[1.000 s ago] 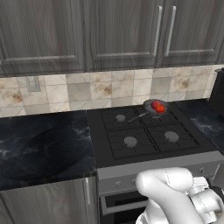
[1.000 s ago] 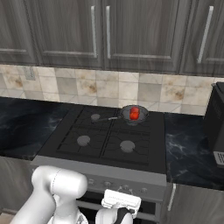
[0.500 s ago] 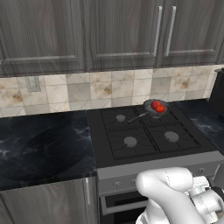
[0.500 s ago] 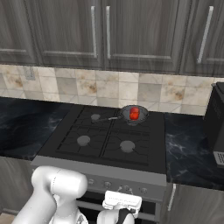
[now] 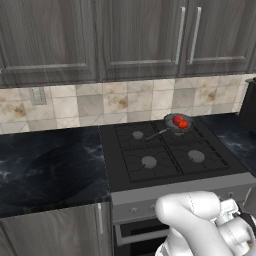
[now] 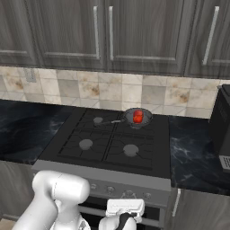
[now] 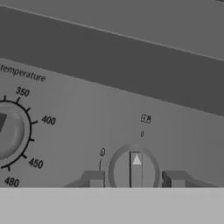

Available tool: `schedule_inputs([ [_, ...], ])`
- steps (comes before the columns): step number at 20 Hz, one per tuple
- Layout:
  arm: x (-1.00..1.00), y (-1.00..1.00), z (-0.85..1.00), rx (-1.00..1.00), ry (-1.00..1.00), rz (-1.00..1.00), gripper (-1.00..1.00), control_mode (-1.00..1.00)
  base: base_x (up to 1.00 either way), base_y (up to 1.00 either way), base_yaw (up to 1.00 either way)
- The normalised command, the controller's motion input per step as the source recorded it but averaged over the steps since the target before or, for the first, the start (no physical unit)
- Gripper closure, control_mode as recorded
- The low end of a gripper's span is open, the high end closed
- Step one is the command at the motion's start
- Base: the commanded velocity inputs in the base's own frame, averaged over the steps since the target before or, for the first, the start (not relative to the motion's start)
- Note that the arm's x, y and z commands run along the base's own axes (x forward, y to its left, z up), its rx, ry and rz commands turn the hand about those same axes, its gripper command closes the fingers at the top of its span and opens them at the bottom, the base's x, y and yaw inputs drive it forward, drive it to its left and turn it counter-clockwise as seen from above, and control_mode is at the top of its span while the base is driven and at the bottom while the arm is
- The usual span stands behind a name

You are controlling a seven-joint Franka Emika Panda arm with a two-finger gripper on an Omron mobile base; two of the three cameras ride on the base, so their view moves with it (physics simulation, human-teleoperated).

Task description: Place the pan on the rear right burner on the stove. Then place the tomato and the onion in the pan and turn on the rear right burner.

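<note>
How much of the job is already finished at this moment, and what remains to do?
Done: the pan sits on the rear right burner of the stove, with the tomato and the onion inside. In hand: the gripper is low at the stove front, its fingertips either side of a burner knob whose pointer stands straight. Left: turning that knob; no flame is visible.

temperature dial [image 7: 8, 131]: cut off by the hand view's left edge | burner knob [image 7: 134, 168]: lower part hidden behind the bottom band | onion [image 6: 136, 115]: partly hidden behind tomato [image 6: 138, 118] | gripper [image 6: 120, 221]: cut off by the bottom edge, jaws' spacing unclear
</note>
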Motion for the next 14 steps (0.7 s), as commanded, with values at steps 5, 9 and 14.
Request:
schedule_inputs([
  [5,0.11,0.35,0.28,-0.59,-0.01,-0.05,1.0,-1.0,0.0,0.0,0.0],
  [9,0.13,0.39,0.36,-0.64,0.0,-0.04,1.0,-1.0,0.0,0.0,0.0],
  [14,0.03,0.36,0.3,-0.62,-0.02,0.0,1.0,-1.0,0.0,0.0,0.0],
])
